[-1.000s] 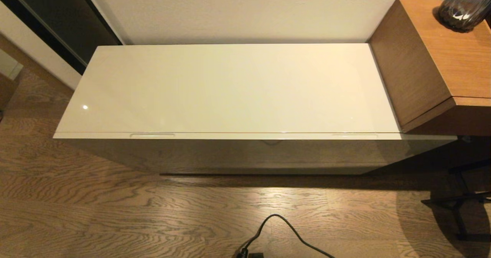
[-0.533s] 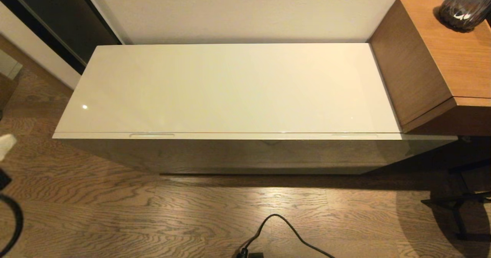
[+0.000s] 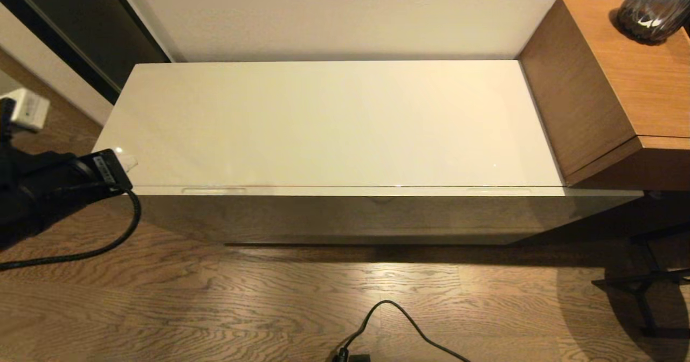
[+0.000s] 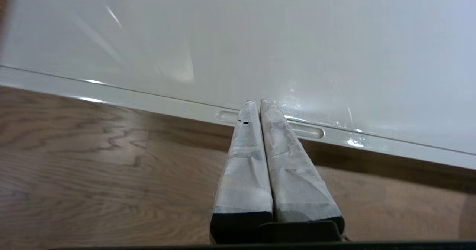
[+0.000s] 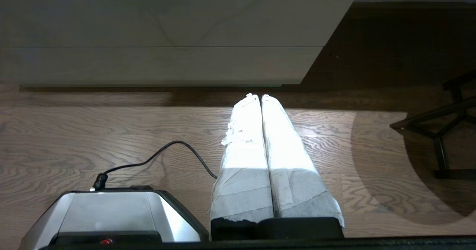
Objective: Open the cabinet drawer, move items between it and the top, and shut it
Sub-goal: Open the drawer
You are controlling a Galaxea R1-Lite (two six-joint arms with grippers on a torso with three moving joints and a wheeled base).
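Opening step, at its very start; cabinet drawer (image 3: 377,191) fully shut, its thin cream front lip running along the near edge of the glossy top (image 3: 323,125), from 9 o'clock to 3 o'clock across the head view; two recessed handle slots in that lip, left handle slot (image 3: 213,190) and right handle slot (image 3: 498,190); no slippers, no tape roll anywhere in view, so presumably inside the shut drawer, though cannot tell.

Left gripper (image 3: 128,162) at 9 o'clock in the head view, over the left front corner of the top, near but short of the left slot; jaws pressed together, tips touching, holding nothing; in the left wrist view the taped fingertips (image 4: 248,110) overlap that slot (image 4: 308,132), contact not certain. Right gripper (image 5: 256,96) parked low over the wooden floor (image 3: 215,297) in front of the cabinet's lower face, jaws likewise closed and empty; out of the head view.

Next move, as a judgement: calls for bringing the closed fingertips down into the left slot, hooking behind the lip, then pulling straight toward 6 o'clock; a one-sided pull on so wide a drawer risks skewing it, so a slow, level draw; tips likely to slip on the glossy lip if seated too shallow.

Elsewhere: brown wooden unit (image 3: 609,92) with dark vase (image 3: 655,9) at 2 o'clock; black cable (image 3: 399,319) on the floor at 6 o'clock.
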